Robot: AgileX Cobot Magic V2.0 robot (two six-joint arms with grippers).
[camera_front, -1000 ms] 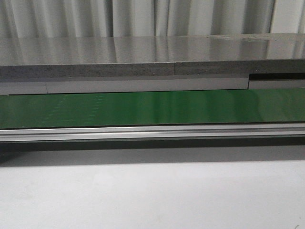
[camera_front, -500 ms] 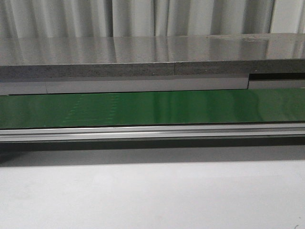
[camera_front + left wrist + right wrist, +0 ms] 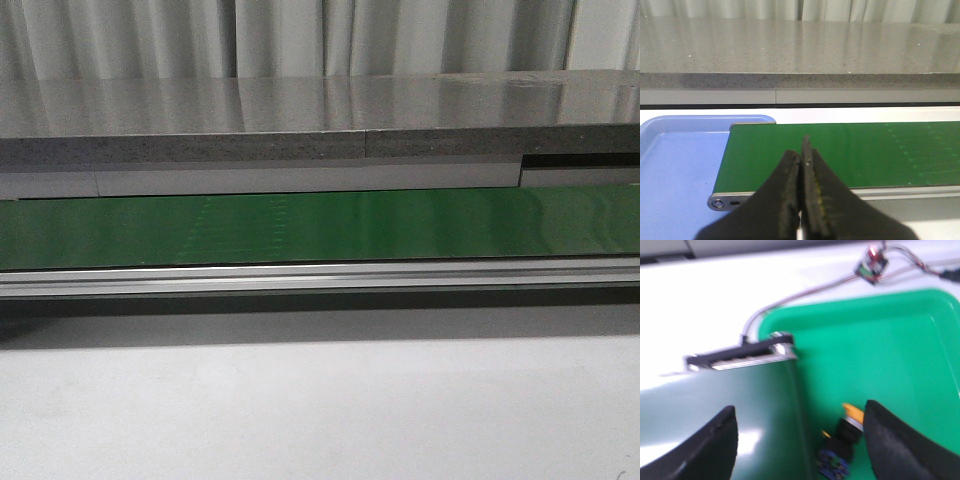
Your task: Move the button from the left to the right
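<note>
Belt [image 3: 320, 226] of smooth, glossy green runs as a flat band between a brushed metal rail [image 3: 320, 277] and a speckled grey stone-like ledge [image 3: 300, 146]. Off one belt end sits a shiny green plastic tray [image 3: 890, 355] with rounded corners — the button [image 3: 847, 432], yellow mushroom head on a dark blocky body, lies inside it just beside the belt's edge. The right gripper [image 3: 800, 445] spreads wide, holding nothing. The left gripper [image 3: 802, 200] is pressed closed and empty, near a matte blue tray [image 3: 675, 165] at the belt's other end.
</note>
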